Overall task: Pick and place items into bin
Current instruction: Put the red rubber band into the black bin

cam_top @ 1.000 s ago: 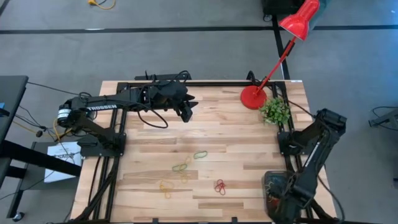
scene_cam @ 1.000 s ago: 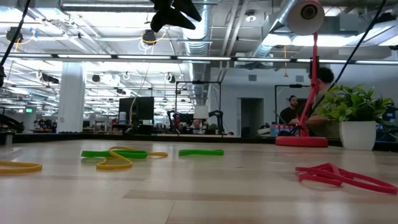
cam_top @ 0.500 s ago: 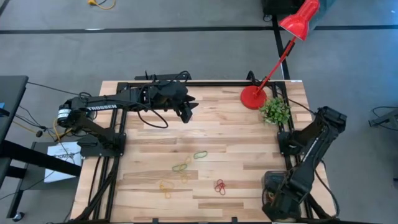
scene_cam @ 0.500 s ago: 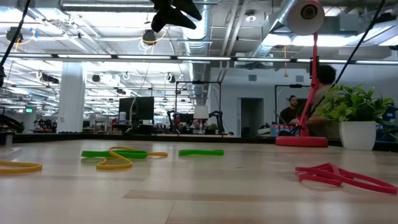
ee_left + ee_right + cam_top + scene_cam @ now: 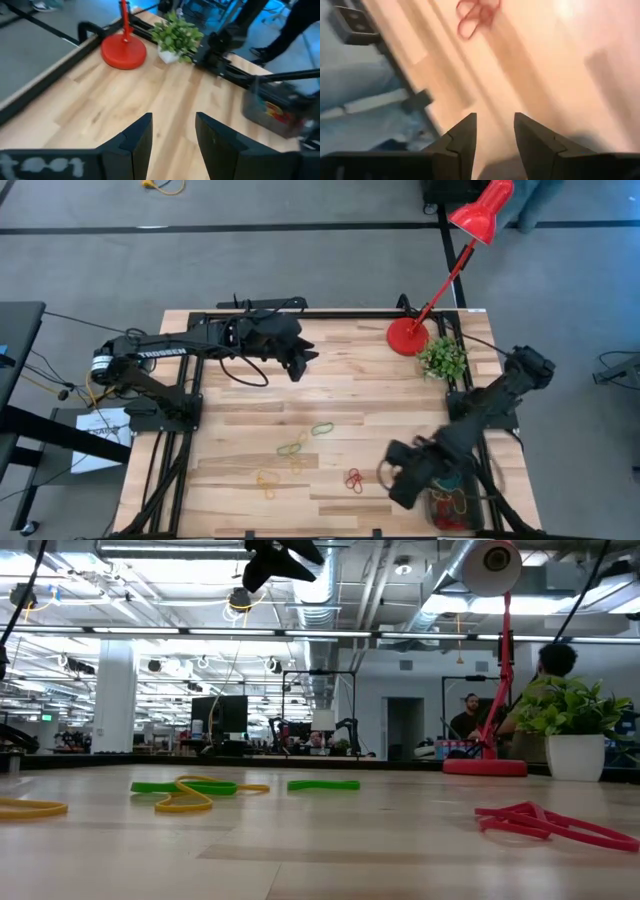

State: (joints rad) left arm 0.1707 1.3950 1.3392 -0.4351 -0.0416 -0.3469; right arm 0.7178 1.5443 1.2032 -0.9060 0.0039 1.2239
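Near table's front right, we saw right gripper fingers parted, empty, beside red items. Bin sat at front right corner, loops inside. Left gripper hung parted, empty, over back.

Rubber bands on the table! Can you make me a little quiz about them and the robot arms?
1. True or false: the red bands lie inside the bin.
2. Which gripper is nearer the red bands: A) left gripper B) right gripper?
3. Fill in: the plant stands beside the red lamp ____.

Key: 1 false, they lie on the table. 2 B. 3 base.
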